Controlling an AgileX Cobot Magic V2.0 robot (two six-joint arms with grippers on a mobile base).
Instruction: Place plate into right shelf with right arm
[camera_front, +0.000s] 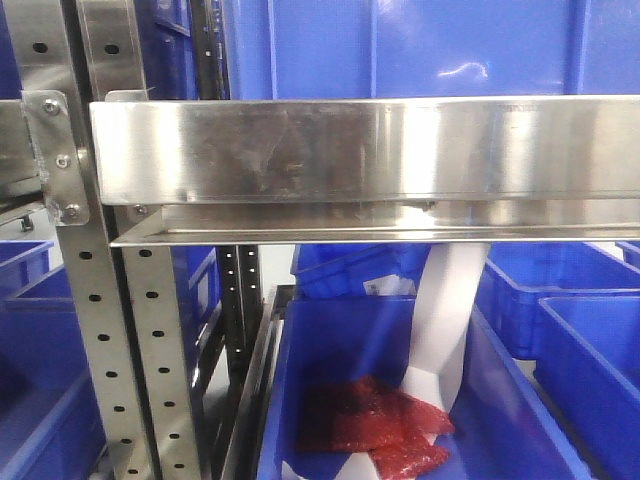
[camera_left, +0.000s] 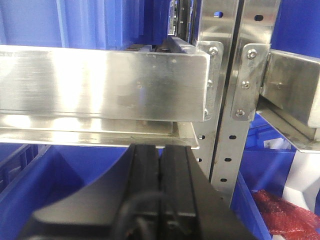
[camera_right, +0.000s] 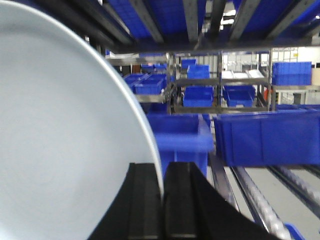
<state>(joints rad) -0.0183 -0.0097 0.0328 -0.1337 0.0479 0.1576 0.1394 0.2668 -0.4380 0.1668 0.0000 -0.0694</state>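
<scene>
Right wrist view: the plate (camera_right: 60, 135) fills the left of the frame, held on edge, its rim pinched between the fingers of the right claw (camera_right: 162, 200) at lower centre. The plate's face is seen to stand upright and extend up and left from the claw. The shelf (camera_right: 260, 195), with its blue bins (camera_right: 265, 137), lies ahead at centre and right. Left wrist view: the left claw (camera_left: 160, 170) is shown closed and empty at lower centre.
</scene>
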